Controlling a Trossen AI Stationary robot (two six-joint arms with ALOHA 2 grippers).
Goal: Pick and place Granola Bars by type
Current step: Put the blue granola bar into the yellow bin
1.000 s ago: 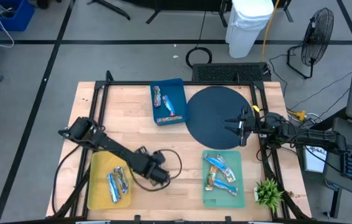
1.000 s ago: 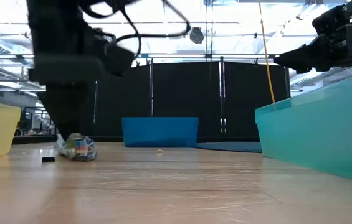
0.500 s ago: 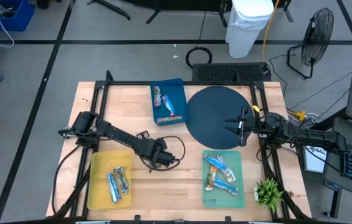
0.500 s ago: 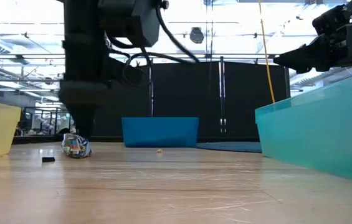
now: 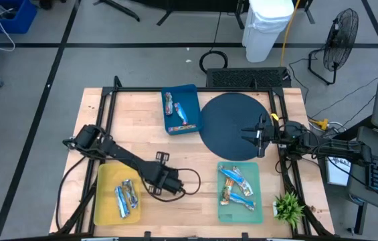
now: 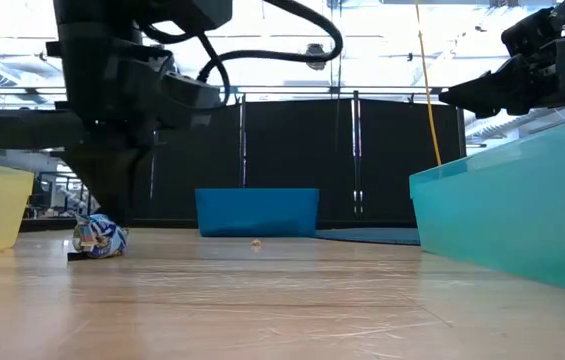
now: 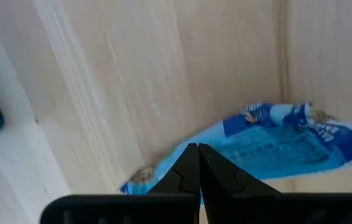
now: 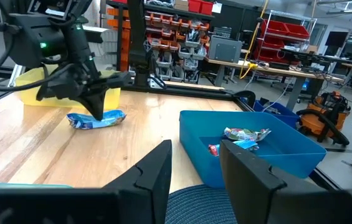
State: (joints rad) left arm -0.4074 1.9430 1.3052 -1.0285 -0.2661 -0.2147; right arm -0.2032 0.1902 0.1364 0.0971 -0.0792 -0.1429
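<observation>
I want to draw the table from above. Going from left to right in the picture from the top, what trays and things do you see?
Yellow tray → left gripper → blue tray → dark round mat → right gripper → small green plant. The green tray overlaps the mat's span, so I left it out.

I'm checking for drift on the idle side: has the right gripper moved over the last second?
No. In the high view the right gripper sits at the same spot on the right edge of the dark round mat as in both earlier pictures.

granola bar on the wood between yellow tray (image 5: 108, 175) and green tray (image 5: 254, 207), left arm (image 5: 132, 163) crossing
</observation>
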